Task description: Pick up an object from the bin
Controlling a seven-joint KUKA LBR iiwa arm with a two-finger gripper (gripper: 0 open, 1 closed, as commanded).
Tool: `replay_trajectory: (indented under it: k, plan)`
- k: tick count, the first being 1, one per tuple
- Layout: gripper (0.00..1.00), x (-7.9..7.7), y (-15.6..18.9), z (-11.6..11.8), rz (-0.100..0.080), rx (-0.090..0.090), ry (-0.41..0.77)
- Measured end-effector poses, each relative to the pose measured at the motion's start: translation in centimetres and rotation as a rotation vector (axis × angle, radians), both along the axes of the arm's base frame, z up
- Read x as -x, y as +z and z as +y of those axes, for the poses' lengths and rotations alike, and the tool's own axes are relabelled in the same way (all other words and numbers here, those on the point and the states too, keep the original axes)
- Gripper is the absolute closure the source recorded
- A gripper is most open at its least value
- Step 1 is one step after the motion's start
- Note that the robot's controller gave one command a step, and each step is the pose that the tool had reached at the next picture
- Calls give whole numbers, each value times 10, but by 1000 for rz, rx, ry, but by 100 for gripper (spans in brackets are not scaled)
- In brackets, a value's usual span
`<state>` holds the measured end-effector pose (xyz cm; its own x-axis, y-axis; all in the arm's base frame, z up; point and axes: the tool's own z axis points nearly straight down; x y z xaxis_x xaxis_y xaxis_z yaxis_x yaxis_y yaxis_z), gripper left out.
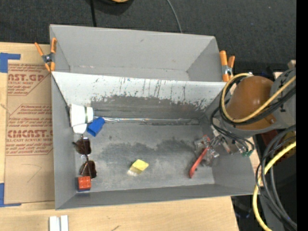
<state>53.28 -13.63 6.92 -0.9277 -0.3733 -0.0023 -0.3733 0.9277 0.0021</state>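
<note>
While the hand [210, 151] sits at one end of the thin red stick [195, 168], the stick's long axis slants away below-left of the hand. Whether the hand is apart or together cannot be determined.

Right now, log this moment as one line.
gripper: right end of bin, above red stick | hold: unclear | yellow piece: mid-floor, apart
</note>
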Motion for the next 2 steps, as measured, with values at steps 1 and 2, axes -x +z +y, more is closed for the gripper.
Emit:
replay_trajectory:
  k: [1, 2]
  plan:
    - [100, 6, 31, 1, 11, -2, 5]
    - [100, 22, 94, 3, 4, -2, 90]
